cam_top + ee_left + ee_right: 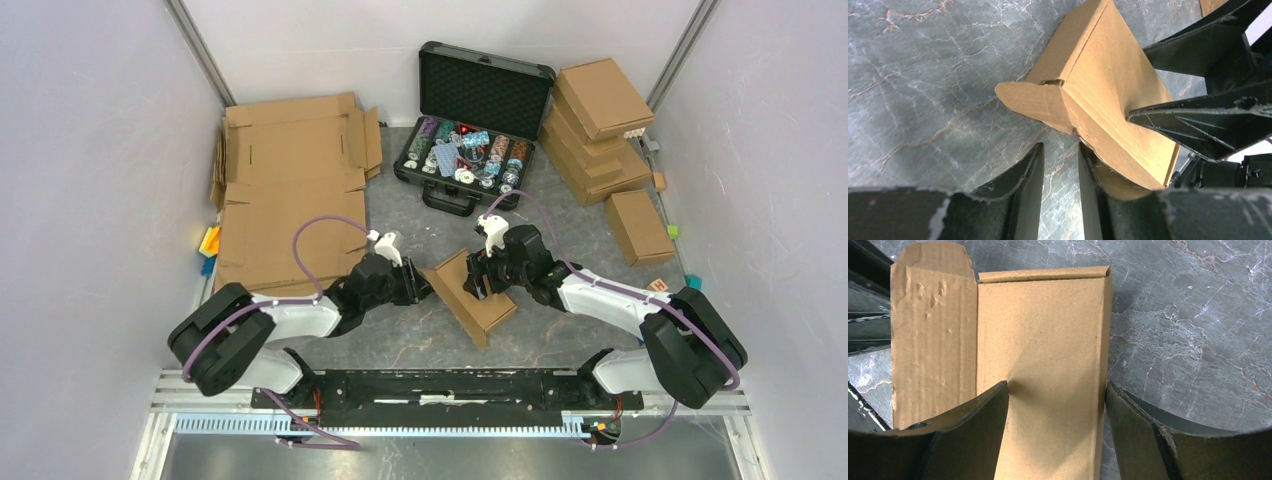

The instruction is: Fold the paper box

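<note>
The paper box (478, 300), small and brown, stands tilted on the grey marble table (560, 330) between both grippers. In the right wrist view the box (1043, 330) has one rounded flap (933, 340) lying open to its left. My right gripper (1057, 385) is open across the box body; its left finger dents the panel. In the left wrist view the box (1098, 75) shows a rounded corner tab (1028, 100). My left gripper (1060, 147) has a narrow gap with only table in it; its right finger (1090, 170) touches the box's underside. The right gripper's fingers (1198, 115) press on the box there.
An open black case (470, 150) with poker chips stands at the back. Large flat cardboard sheets (290, 190) lie at the back left. A stack of folded boxes (600, 130) and a single box (638, 225) are at the right. Small coloured blocks (208, 245) lie by the left wall.
</note>
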